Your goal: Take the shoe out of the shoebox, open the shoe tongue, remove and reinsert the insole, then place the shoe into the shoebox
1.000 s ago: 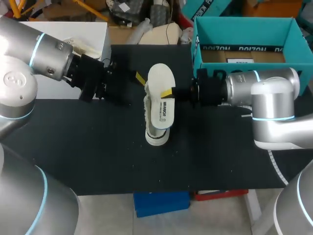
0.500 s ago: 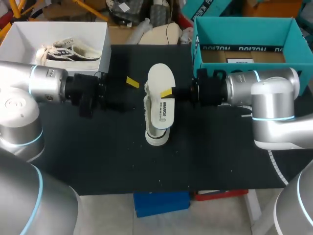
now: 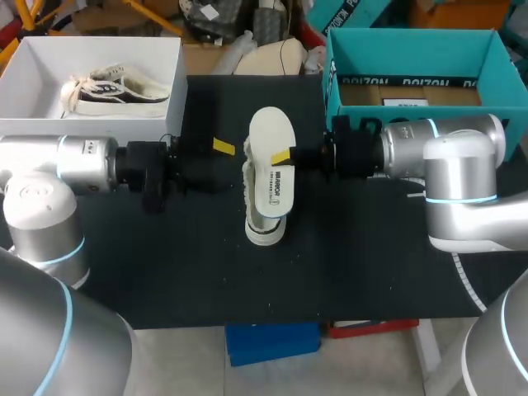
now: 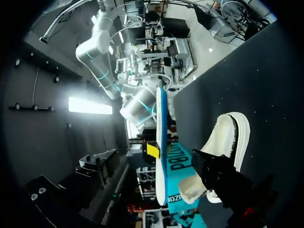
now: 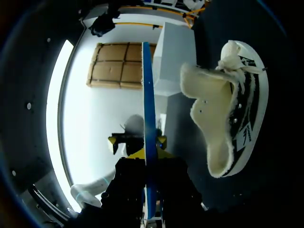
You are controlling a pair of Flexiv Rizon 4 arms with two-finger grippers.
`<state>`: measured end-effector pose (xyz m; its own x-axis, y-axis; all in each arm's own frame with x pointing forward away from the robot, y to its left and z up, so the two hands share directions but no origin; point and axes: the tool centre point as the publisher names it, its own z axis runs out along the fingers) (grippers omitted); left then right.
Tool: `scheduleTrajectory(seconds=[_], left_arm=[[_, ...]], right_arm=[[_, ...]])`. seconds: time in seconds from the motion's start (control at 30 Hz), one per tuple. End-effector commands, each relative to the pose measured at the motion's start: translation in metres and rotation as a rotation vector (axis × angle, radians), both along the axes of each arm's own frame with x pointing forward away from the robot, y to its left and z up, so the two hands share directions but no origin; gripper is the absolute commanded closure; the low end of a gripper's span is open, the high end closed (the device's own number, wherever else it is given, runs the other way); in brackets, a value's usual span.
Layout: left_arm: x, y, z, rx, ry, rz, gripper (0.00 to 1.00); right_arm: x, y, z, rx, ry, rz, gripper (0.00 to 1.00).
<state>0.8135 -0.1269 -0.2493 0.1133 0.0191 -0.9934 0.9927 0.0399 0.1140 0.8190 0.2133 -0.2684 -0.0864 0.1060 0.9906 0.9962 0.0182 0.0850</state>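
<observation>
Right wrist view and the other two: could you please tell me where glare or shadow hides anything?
Right wrist view: a light strip glares beside the edge-on insole, and the right gripper is mostly dark. Left wrist view: a light patch glares and the foreground is dark. Head view: even light, shoe clear.

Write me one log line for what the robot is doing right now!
step: insole out | right gripper: shut on insole, clear of shoe | left gripper: apart from shoe | shoe: on table, outside shoebox
</observation>
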Motion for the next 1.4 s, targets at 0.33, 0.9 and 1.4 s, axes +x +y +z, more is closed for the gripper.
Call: scheduleTrajectory(seconds=[0.33,0.9,1.4], left_arm=[[0.027,-0.029,-0.008,-0.058,-0.046,0.028,0.07],[0.048,-0.056,-0.009,-0.031,-0.078,-0.009,0.75],[0.05,-0.068,-0.009,-0.045,-0.086,-0.023,0.79]], right_arm=[[-0.001,0.0,0.0,-0.002,0.0,-0.002,1.0],[-0.001,0.0,0.0,-0.002,0.0,-0.002,1.0],[-0.001,0.0,0.0,-0.002,0.0,-0.002,1.0]])
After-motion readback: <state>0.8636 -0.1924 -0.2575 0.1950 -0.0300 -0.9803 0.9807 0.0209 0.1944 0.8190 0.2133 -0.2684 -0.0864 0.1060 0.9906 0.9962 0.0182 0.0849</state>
